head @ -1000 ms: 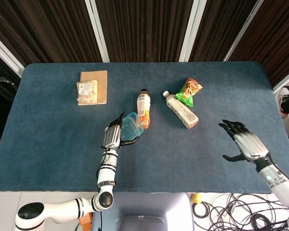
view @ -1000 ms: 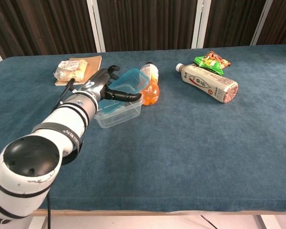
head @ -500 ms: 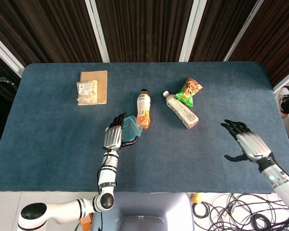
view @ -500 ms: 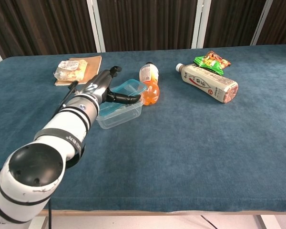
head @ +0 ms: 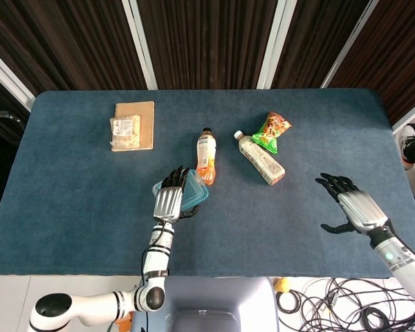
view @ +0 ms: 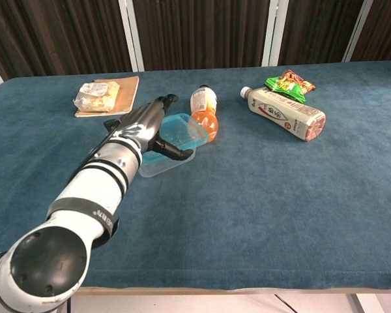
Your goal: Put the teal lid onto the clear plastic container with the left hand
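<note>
The teal lid [head: 196, 189] [view: 184, 126] lies nearly flat on top of the clear plastic container [view: 160, 167], just left of the orange bottle. My left hand [head: 171, 202] [view: 142, 126] lies palm-down over the lid's left part, fingers stretched across it and the thumb extended over the lid's front edge, but it isn't gripping the lid. From the head view the container is mostly hidden under hand and lid. My right hand [head: 353, 207] hovers open over the right side of the table, fingers spread, holding nothing.
An orange juice bottle [head: 206, 158] [view: 206, 115] lies touching the lid's far side. A white bottle [head: 261, 158] [view: 288, 115] and a green snack bag [head: 272, 131] [view: 289, 83] lie to the right. A brown notebook [head: 141, 117] with a snack packet sits at the back left.
My left hand has turned palm-down and lowered the lid from a steep tilt to nearly flat on the container. The right hand has barely moved.
</note>
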{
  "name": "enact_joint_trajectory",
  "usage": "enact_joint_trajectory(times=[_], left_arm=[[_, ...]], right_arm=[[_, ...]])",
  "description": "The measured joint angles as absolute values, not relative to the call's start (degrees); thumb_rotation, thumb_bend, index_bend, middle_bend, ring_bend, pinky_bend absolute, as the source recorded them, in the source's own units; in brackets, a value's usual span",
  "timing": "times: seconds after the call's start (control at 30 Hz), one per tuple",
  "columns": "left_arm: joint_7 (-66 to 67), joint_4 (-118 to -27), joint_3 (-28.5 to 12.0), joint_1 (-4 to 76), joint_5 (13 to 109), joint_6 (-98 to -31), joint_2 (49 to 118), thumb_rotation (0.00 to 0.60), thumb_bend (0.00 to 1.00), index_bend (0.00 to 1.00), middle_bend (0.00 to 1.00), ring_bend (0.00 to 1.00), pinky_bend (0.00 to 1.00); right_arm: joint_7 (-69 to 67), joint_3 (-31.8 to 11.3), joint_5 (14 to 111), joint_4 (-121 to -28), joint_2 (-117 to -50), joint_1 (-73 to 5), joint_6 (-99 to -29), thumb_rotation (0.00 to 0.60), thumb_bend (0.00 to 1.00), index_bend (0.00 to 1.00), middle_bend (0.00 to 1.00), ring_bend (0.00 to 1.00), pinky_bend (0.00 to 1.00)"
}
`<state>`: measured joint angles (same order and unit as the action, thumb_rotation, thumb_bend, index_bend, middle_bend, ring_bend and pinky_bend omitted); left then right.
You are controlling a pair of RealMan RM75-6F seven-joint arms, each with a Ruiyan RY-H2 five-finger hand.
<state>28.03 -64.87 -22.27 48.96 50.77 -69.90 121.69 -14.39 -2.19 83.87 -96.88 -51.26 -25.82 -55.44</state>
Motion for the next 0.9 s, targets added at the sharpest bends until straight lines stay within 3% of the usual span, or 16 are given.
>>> enact_joint_trajectory(times=[0.3, 0.9], left_arm=[[25.0, -63.5, -22.2, 48.3, 56.1, -73.3, 122.8, 0.557, 0.23, 0.0, 0.0, 0.0, 0.13], [25.3, -66.7, -23.7, 46.2, 56.1, -71.8, 121.3, 0.579, 0.23, 0.0, 0.0, 0.0, 0.13]], right_arm=[[-15.3, -2.1, 84.1, -96.7, -51.1, -25.7, -55.6, 0.6, 0.13, 0.0, 0.0, 0.0, 0.0], [-15.7, -2.1, 84.4, -96.6, -51.1, -25.9, -55.3, 0.6, 0.13, 0.0, 0.0, 0.0, 0.0]])
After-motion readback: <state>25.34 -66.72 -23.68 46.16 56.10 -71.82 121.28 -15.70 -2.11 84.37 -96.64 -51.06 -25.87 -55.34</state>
